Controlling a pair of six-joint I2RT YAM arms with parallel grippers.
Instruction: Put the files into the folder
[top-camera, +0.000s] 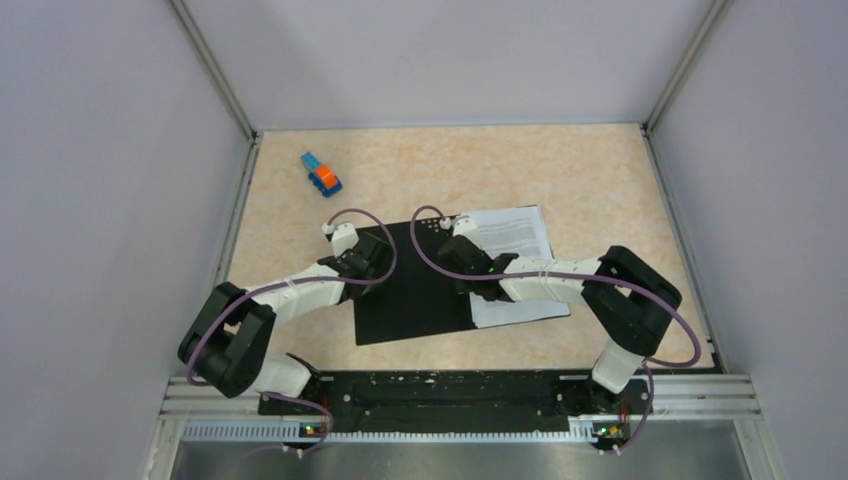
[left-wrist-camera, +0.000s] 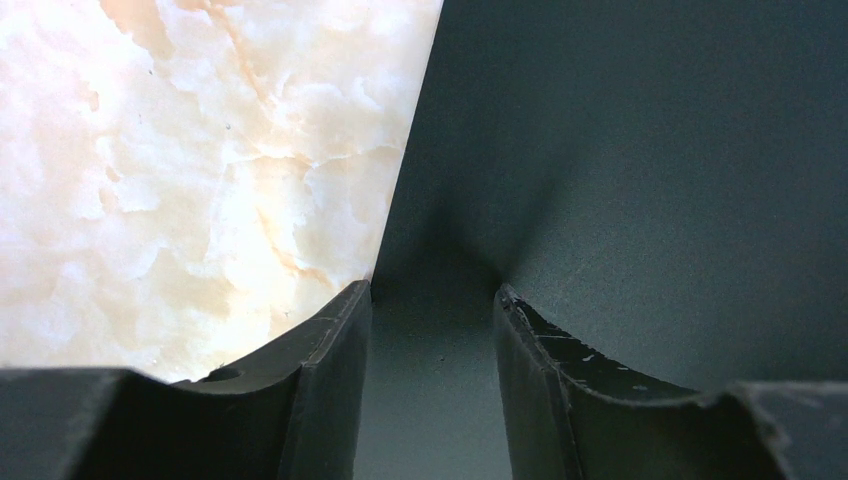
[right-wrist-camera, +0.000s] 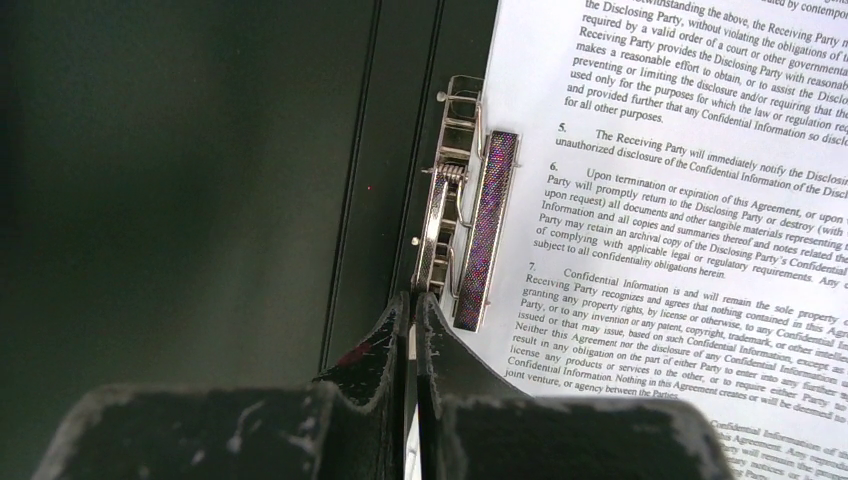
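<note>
"Starting with the left fingers (left-wrist-camera: 330, 350): released?"
"Yes, spread apart, tips down on the black inside of the folder (left-wrist-camera: 650, 150), right at its left edge, where the marbled table (left-wrist-camera: 200, 150) shows."
"And the right fingers (right-wrist-camera: 385, 350)?"
"Clenched together, tips at the near end of the metal clip (right-wrist-camera: 440, 210) on the spine."
"Where are the files (right-wrist-camera: 680, 200)?"
"Lying flat, text up, on the right half of the open folder, their left edge at the clip."
"Anything else?"
"A blue-and-orange toy block (top-camera: 322, 173), well apart, far left on the table."
</note>
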